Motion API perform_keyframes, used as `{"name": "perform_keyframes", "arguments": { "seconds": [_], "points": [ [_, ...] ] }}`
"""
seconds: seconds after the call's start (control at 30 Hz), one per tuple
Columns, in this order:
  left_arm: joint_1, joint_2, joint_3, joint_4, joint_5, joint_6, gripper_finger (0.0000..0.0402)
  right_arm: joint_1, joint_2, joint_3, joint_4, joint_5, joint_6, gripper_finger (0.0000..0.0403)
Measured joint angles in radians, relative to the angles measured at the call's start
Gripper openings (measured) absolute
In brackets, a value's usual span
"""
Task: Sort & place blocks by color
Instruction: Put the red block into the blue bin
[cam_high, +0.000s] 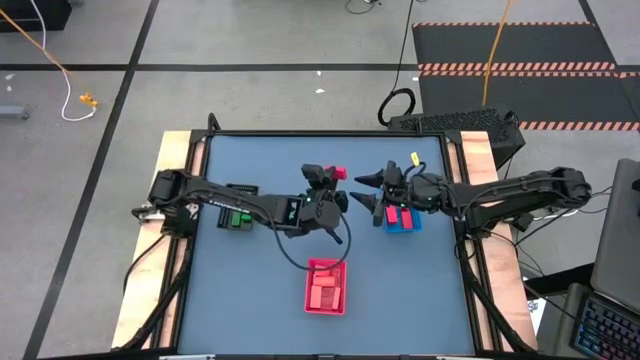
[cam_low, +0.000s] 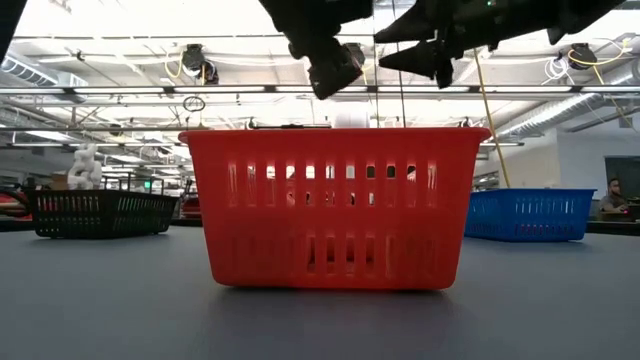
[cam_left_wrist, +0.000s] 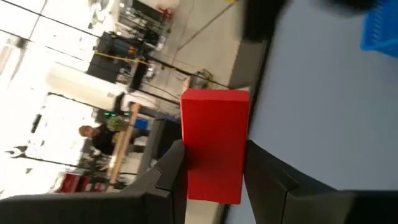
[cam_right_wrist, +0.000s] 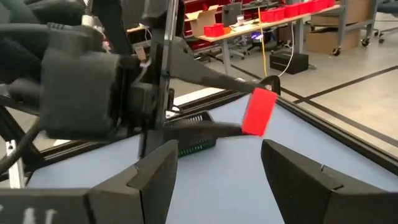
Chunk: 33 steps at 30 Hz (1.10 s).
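Note:
My left gripper (cam_high: 335, 178) is over the table's middle, shut on a magenta-red block (cam_high: 340, 173). My right gripper (cam_high: 362, 191) hovers open just to its right, fingers pointing at it; in the right wrist view the block (cam_right_wrist: 258, 112) shows ahead of the open fingers (cam_right_wrist: 217, 155). Behind the right gripper, the blue tray (cam_high: 402, 227) holds magenta-red blocks (cam_high: 398, 216). Green blocks (cam_high: 236, 219) lie in the black tray (cam_high: 240, 190), salmon-orange blocks (cam_high: 325, 290) in the red tray (cam_high: 310, 300). My left gripper (cam_left_wrist: 214, 149) pinches the magenta-red block between its two fingers (cam_left_wrist: 171, 165), which sit on the long sides of its near end (cam_left_wrist: 214, 180). The rest of the block (cam_left_wrist: 214, 112) sticks out past the fingertips. The block is lifted clear of the table.
The red tray (cam_low: 335, 205) stands at the table's near middle, the black tray (cam_low: 100, 212) to the left, the blue tray (cam_low: 528, 214) to the right. Both grippers hang high above them in the low view. The two grippers are close together over the table's middle.

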Motion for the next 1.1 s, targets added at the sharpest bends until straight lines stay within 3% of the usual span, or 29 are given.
{"name": "perform_keyframes", "arguments": {
  "seconds": [0.3,0.83,1.1],
  "points": [
    [-0.016,0.024,-0.002,0.038,0.033,-0.049,0.0118,-0.05,0.084,0.0,0.052,0.003,-0.015,0.0226],
    [-0.058,0.024,-0.001,0.119,0.08,0.009,0.0118,-0.057,0.143,0.0,0.127,-0.005,-0.023,0.0224],
    [-0.058,0.024,-0.001,0.118,0.082,0.005,0.0118,-0.057,0.143,0.0,0.127,-0.005,-0.049,0.0176]
  ]
}}
